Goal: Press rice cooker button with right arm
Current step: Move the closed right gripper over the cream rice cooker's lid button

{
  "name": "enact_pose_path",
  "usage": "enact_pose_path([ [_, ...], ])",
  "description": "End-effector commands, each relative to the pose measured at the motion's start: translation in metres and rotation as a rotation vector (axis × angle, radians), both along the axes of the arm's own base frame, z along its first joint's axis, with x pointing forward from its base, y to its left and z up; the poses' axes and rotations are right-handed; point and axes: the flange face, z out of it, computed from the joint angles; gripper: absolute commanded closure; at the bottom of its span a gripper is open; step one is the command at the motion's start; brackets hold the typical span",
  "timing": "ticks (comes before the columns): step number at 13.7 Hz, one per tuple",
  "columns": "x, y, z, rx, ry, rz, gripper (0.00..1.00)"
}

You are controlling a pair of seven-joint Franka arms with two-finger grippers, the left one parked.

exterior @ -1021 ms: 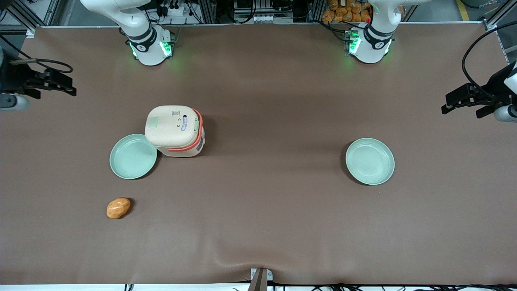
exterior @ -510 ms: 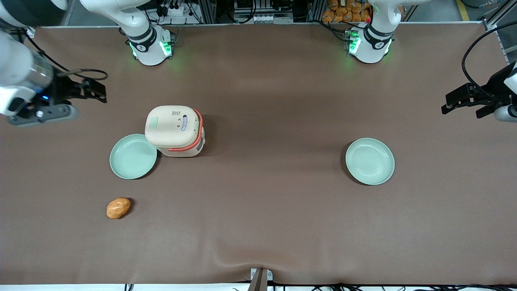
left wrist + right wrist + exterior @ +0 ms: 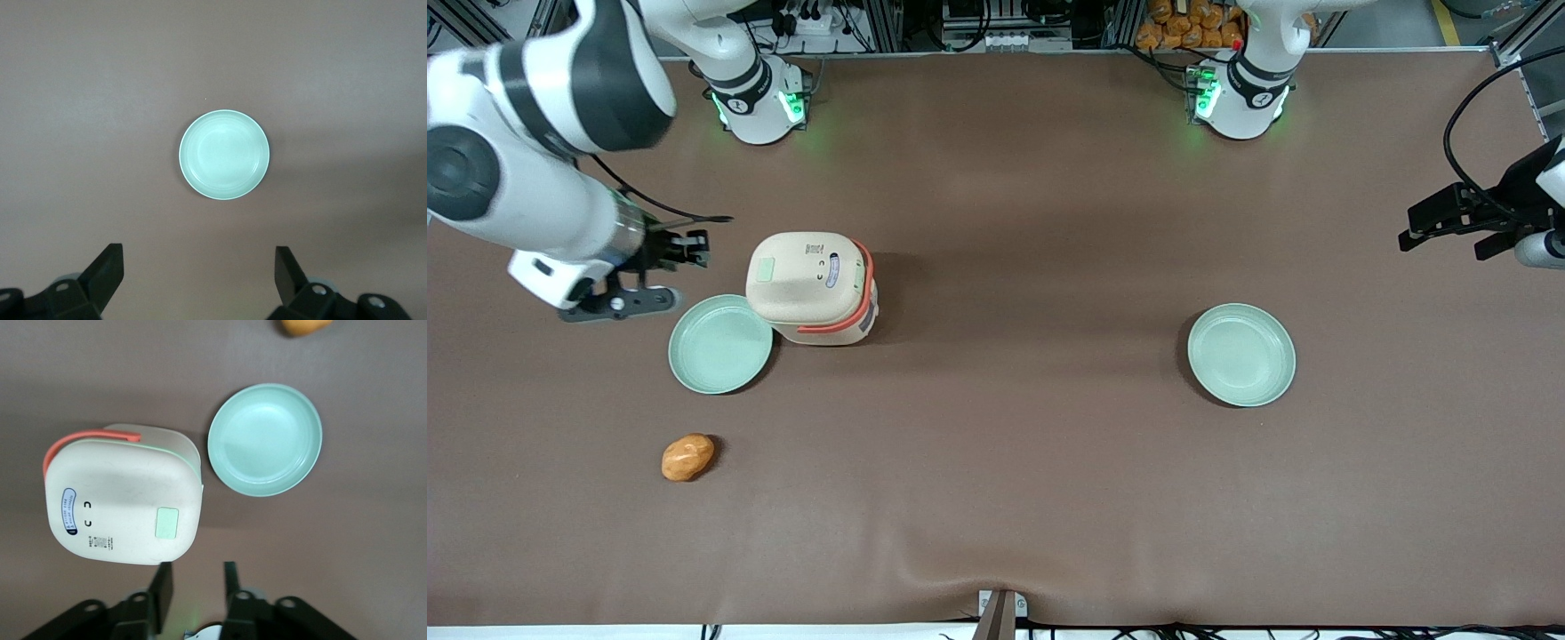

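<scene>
The rice cooker [image 3: 811,286] stands on the brown table with its cream lid shut, coral-orange handle toward the parked arm's end. A pale green square button [image 3: 765,269] sits on the lid; it also shows in the right wrist view [image 3: 167,522], as does the cooker [image 3: 120,497]. My right arm [image 3: 534,142] reaches in from the working arm's end. Its black gripper [image 3: 696,249] hovers high above the table, well above the lid's height. In the wrist view the gripper [image 3: 195,577] is open with a narrow gap and holds nothing.
A pale green plate [image 3: 720,345] touches the cooker, nearer the front camera than the gripper; it shows in the wrist view [image 3: 265,440]. An orange bread-like lump [image 3: 687,456] lies nearer the camera. A second green plate [image 3: 1241,354] lies toward the parked arm's end.
My right arm has swung in from the table's working-arm end toward the cooker. The gripper is now still well above the lid's height. The cooker and plates have not moved.
</scene>
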Motion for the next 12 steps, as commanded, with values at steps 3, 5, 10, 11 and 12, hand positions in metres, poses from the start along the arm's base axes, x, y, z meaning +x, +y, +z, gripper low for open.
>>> enact_pose_path([
  [3,-0.005,0.009,-0.039,-0.031,0.058,-0.011,1.00],
  [5,-0.007,0.018,-0.068,-0.011,0.120,-0.016,1.00],
  [10,-0.004,0.027,-0.110,0.012,0.202,-0.032,1.00],
  [11,-0.004,0.028,-0.118,0.009,0.214,-0.031,1.00],
  [12,-0.003,0.029,-0.125,0.006,0.226,-0.032,1.00],
])
